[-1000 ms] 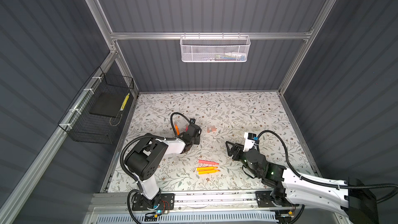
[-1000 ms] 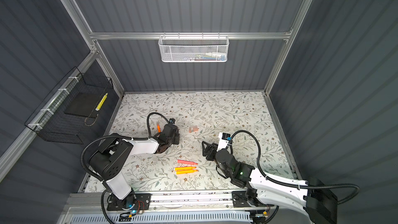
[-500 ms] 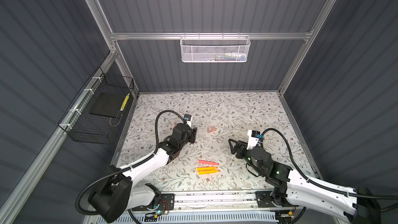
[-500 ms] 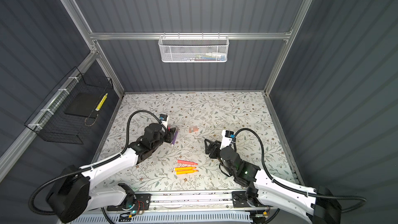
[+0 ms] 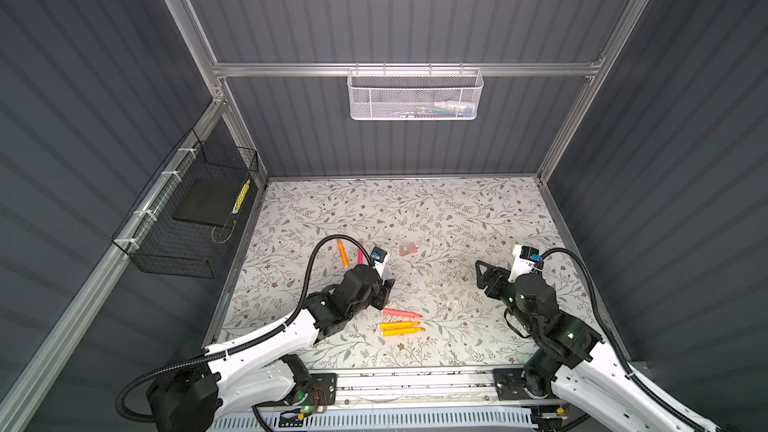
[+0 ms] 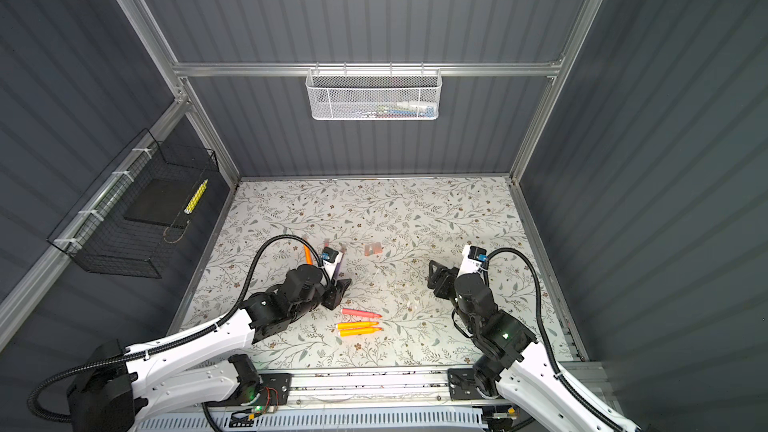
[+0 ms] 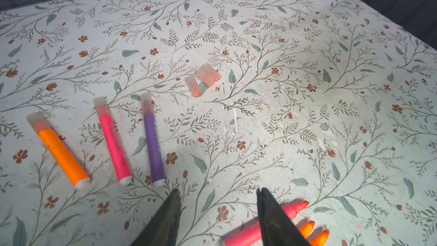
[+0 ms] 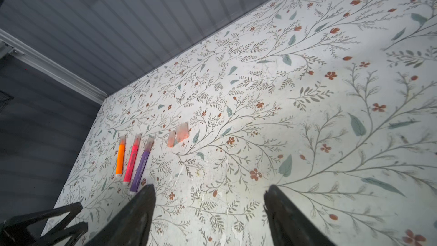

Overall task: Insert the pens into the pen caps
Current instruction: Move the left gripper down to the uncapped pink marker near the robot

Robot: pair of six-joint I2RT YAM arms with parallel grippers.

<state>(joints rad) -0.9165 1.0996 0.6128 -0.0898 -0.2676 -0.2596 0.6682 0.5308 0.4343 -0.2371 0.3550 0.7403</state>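
Surface (image 5: 457,218): a floral-print sheet is lying flat across the cell floor. White chips and scuffs (image 7: 234,119) are showing near its middle in the left wrist view.

Grey ribbed wall panels (image 5: 374,6) are enclosing it on three sides, with aluminium frame rails (image 5: 291,69) running along the joints.

A white mesh basket (image 5: 415,97) is hanging from the rear cross rail in both top views. Small items (image 5: 440,109) are lying inside, too small to identify.

A black wire basket (image 5: 174,251) is hanging on the left wall rail, beyond the surface's left edge. A flat black pad (image 5: 205,201) is resting inside it, with a yellow strip (image 5: 242,196) lying just beside the pad's edge.
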